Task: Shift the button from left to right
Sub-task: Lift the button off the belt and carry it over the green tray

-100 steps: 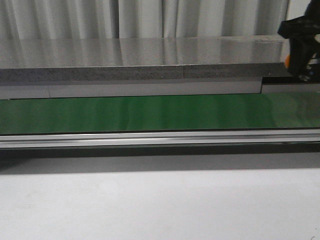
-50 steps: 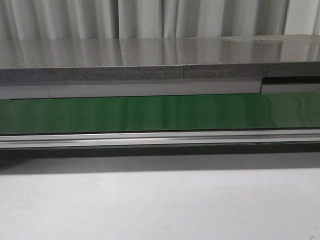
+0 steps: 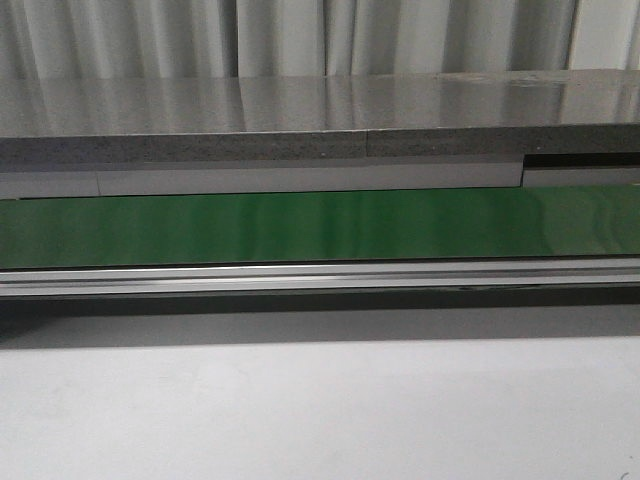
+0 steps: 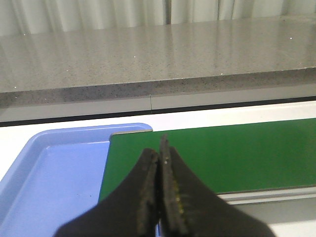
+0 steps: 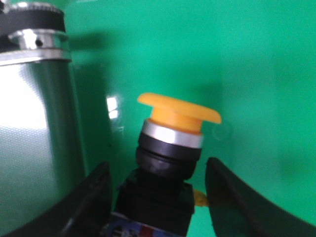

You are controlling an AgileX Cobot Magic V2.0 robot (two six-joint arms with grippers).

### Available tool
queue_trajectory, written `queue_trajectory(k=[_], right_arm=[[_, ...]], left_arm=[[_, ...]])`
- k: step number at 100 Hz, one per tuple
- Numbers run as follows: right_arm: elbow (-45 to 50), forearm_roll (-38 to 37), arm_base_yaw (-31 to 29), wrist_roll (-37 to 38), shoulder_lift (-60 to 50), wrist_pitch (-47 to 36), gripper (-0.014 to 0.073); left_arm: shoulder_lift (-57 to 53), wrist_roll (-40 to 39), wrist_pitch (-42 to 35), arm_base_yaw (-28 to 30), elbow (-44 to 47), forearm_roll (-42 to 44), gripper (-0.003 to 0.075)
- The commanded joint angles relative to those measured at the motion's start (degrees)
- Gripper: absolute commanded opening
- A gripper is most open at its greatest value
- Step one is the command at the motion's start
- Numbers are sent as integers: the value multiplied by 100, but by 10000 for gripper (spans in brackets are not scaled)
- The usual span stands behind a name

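Observation:
The button (image 5: 178, 111) has a yellow-orange mushroom cap, a silver ring and a black body with blue and red marks. It shows only in the right wrist view, against the green belt (image 5: 247, 59). My right gripper (image 5: 158, 167) is closed on the button, with one finger on each side of the black body. My left gripper (image 4: 159, 148) is shut and empty, above the end of the green belt (image 4: 222, 153) next to a blue tray (image 4: 54, 177). Neither gripper nor the button shows in the front view.
A shiny metal cylinder (image 5: 34, 123) stands close beside the button. A grey stone counter (image 3: 300, 120) runs behind the green belt (image 3: 300, 225), with a metal rail (image 3: 300, 278) along its front. White curtains hang at the back.
Earlier my right gripper, with orange showing in it, was at the front view's far right edge. It has since left that view.

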Motion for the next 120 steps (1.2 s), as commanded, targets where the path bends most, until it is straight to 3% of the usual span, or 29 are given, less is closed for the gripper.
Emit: queue_trajectory(k=[1, 45, 55, 67, 77, 120], right_arm=[[-197, -31, -37, -52, -184, -93, 153], [-197, -36, -38, -46, 84, -26, 162], [-197, -36, -38, -46, 125, 26, 257], [-197, -36, -38, -41, 130, 19, 458], [-197, -36, -38, -41, 130, 19, 554], [-197, -189, -49, 320, -273, -71, 560]], left_arm=[[36, -3, -488, -38, -172, -56, -20], [36, -3, -488, -38, -172, -56, -21], [36, -3, -488, -38, -172, -56, -21], [36, -3, -488, -38, -172, -56, -20], [36, -3, -488, -38, -172, -56, -21], [36, -3, -488, -38, -172, -56, -21]])
